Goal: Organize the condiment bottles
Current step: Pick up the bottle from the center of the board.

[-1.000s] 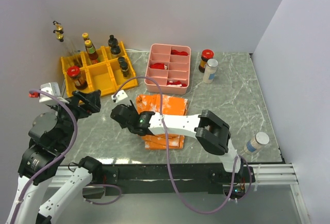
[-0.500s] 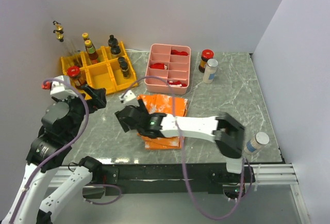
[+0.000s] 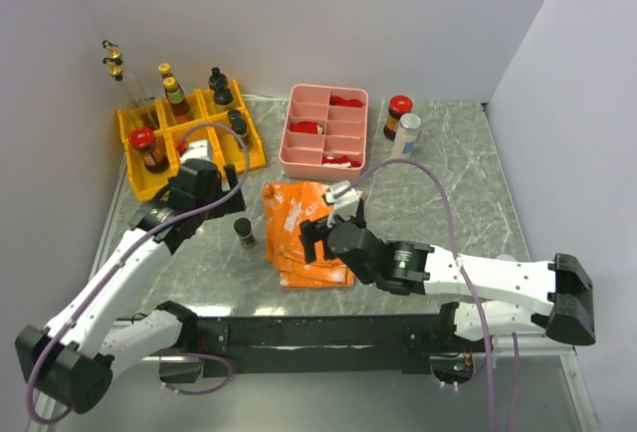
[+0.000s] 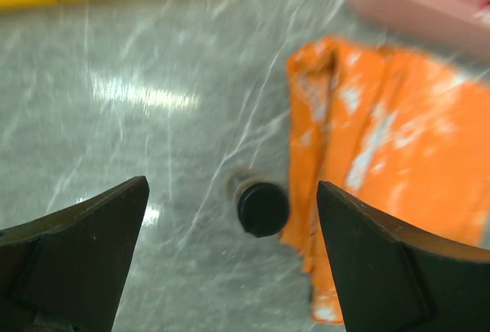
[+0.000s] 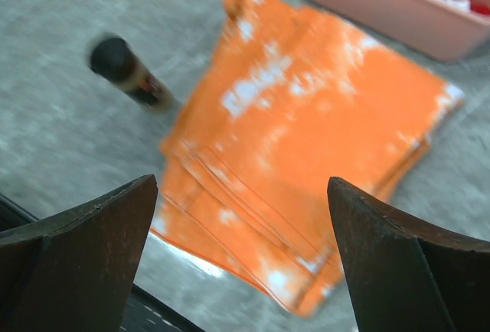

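Left gripper [image 4: 233, 187] jaws spread wide, holding nothing, hovering over the grey table [image 3: 448, 193] just in front of the yellow bin organizer [image 3: 139, 181]. Organizer sits far left by the wall and holds several condiment bottles: a red-capped jar [image 3: 145, 145] in a front compartment, dark bottles [image 3: 177, 99] in the back ones. Small black-capped bottle [image 3: 243, 230] stands upright on the table, alone, below and between the left fingers in the left wrist view, just beside the left edge of the orange folded cloth [image 3: 299, 223]; cannot tell if it touches the cloth. Right gripper [image 5: 242, 183] also wide apart, empty, over the cloth. Pink divided tray [image 3: 326, 168] behind the cloth. Right of the tray, a red-capped jar [image 3: 398, 115] and a pale bottle [image 3: 405, 136] stand close together.
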Action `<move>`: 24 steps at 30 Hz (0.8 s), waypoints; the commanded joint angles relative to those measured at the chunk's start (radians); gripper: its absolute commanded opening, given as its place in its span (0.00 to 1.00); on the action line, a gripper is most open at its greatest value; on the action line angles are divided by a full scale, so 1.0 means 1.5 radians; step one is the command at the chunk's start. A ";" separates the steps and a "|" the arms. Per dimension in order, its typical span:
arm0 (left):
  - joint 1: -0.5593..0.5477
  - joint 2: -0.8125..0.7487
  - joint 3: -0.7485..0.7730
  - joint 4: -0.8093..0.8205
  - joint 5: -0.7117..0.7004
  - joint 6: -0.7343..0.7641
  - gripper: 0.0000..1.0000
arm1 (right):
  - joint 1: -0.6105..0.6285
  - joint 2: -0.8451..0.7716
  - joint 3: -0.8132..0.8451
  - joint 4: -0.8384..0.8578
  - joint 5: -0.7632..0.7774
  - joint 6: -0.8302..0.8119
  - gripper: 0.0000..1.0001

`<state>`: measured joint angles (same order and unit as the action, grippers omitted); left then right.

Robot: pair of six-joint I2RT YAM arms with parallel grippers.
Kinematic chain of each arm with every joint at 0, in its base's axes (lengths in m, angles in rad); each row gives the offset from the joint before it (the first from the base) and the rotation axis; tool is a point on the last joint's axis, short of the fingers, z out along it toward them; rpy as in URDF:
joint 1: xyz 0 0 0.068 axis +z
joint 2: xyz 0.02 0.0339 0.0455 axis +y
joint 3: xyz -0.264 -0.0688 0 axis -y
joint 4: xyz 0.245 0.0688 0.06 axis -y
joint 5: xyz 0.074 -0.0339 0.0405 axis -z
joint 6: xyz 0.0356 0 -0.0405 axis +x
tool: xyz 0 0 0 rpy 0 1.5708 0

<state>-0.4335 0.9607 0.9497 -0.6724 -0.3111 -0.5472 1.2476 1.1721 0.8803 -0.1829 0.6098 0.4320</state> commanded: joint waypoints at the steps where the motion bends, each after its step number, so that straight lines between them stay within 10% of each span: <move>1: -0.003 0.015 -0.047 0.012 0.019 -0.027 0.93 | 0.002 -0.059 -0.057 0.007 0.037 0.022 1.00; 24: -0.028 0.132 -0.113 0.113 0.083 -0.082 0.67 | 0.003 -0.094 -0.072 -0.007 0.062 0.005 1.00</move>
<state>-0.4622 1.1671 0.7719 -0.5159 -0.1673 -0.6380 1.2476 1.0676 0.7776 -0.2188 0.6674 0.4473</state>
